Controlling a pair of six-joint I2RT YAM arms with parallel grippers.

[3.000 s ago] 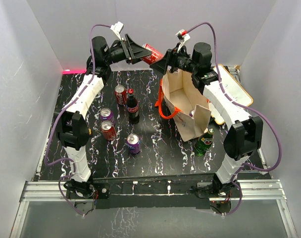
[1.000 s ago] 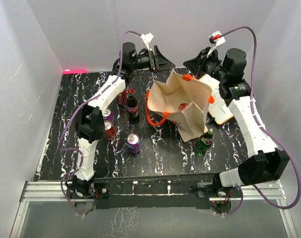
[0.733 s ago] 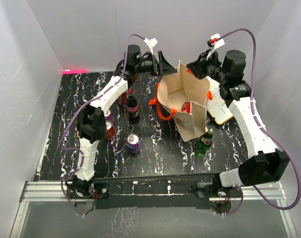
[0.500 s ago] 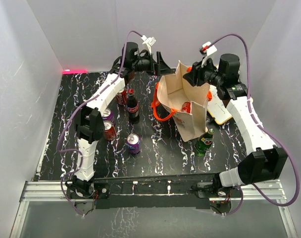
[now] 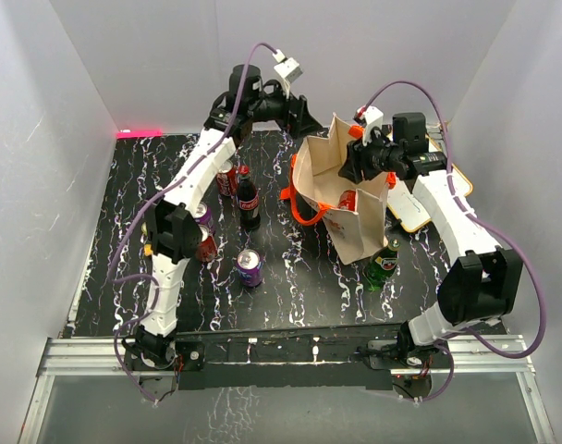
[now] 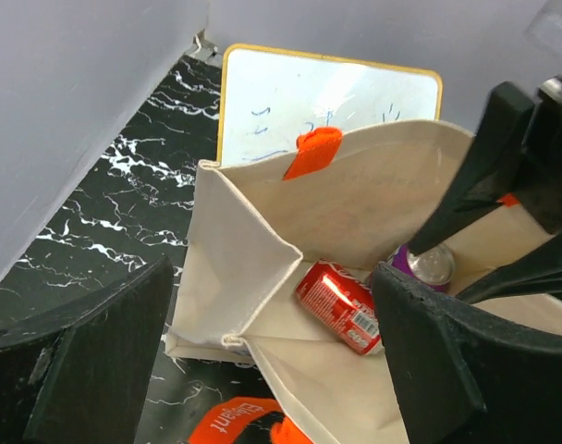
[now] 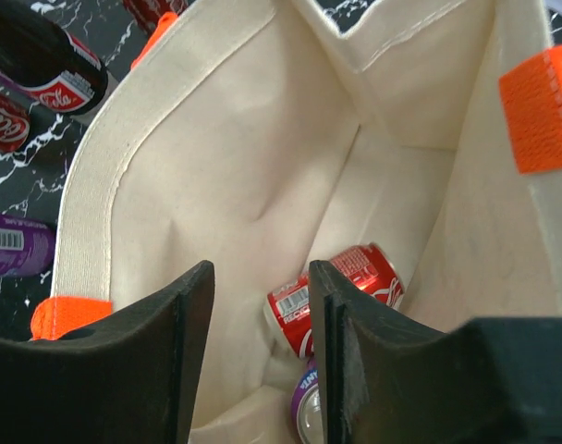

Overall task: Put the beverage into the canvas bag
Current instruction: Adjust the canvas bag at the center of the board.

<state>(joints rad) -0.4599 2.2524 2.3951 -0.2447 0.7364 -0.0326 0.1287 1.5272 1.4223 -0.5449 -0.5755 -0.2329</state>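
Red can (image 6: 341,307) lies on the canvas bag's (image 5: 358,233) bottom; the drop looks done. Left end effector (image 6: 274,273) and right end effector (image 7: 261,277) are both apart and empty at its mouth. Next I'd move both further down to the bag and close them.

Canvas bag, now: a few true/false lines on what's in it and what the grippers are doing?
1. A red cola can lies on its side inside the beige canvas tote bag. True.
2. A purple can is in the bag too. True.
3. The right gripper is shut on a can. False: its jaws are apart and empty over the bag's opening.
4. The green glass bottle is in the bag. False: it stands outside it on the black marbled table.
5. The left gripper is open and empty. True.
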